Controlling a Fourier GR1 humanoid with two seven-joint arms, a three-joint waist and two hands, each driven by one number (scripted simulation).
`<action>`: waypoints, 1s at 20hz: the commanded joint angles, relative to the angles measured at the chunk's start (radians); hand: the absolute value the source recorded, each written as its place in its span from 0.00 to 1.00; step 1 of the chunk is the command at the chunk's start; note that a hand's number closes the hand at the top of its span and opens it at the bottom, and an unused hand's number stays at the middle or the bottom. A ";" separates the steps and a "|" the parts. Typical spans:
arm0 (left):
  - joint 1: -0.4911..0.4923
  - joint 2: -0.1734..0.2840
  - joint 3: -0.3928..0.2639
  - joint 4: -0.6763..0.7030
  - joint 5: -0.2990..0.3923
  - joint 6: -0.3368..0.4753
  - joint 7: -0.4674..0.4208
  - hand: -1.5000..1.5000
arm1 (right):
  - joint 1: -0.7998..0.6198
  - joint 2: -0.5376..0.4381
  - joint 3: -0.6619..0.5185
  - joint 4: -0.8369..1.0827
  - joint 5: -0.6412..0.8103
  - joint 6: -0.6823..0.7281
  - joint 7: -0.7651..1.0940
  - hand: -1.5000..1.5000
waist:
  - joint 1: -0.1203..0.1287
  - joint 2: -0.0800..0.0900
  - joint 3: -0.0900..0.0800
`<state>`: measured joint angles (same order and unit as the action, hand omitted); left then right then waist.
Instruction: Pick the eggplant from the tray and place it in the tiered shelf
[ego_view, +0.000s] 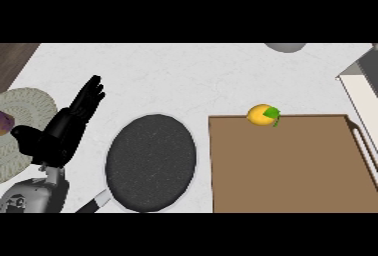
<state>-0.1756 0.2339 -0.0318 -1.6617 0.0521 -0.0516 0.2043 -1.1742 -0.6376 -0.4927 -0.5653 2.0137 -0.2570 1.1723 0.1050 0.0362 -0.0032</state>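
No readable labels. Round pale woven mat (29, 107) at counter's left edge, a purple bit (4, 120) on it, maybe the eggplant, can't confirm. Left hand (63, 127) over the mat's right side, fingers straight and pressed together, holding nothing. Dark round pan (151, 162) at centre. Brown rectangular tray (284, 167) right, orange-yellow fruit with green leaf (263, 114) on its back edge. White speckled counter (184, 75).

White speckled counter (192, 75), dark round pan (151, 162), brown tray (288, 170), woven mat (29, 107) at left edge
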 joint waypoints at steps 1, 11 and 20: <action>0.000 -0.005 0.001 -0.014 -0.005 0.011 0.011 0.50 | -0.110 -0.026 0.024 0.107 0.087 0.180 0.123 1.00 | 0.000 -0.005 0.002; 0.015 -0.003 0.021 -0.005 0.009 -0.003 -0.006 0.50 | -0.216 -0.077 -0.051 0.240 0.039 0.055 -0.037 1.00 | -0.021 -0.005 0.005; 0.034 -0.010 0.022 0.007 -0.014 0.007 -0.032 0.50 | -0.199 -0.050 -0.170 0.374 -0.089 0.137 -0.154 1.00 | -0.045 -0.011 0.005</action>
<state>-0.1373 0.2323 -0.0053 -1.6693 0.0513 -0.0514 0.1850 -1.3689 -0.7010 -0.6241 -0.2341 1.9686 -0.1698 1.0164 0.0726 0.0279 0.0016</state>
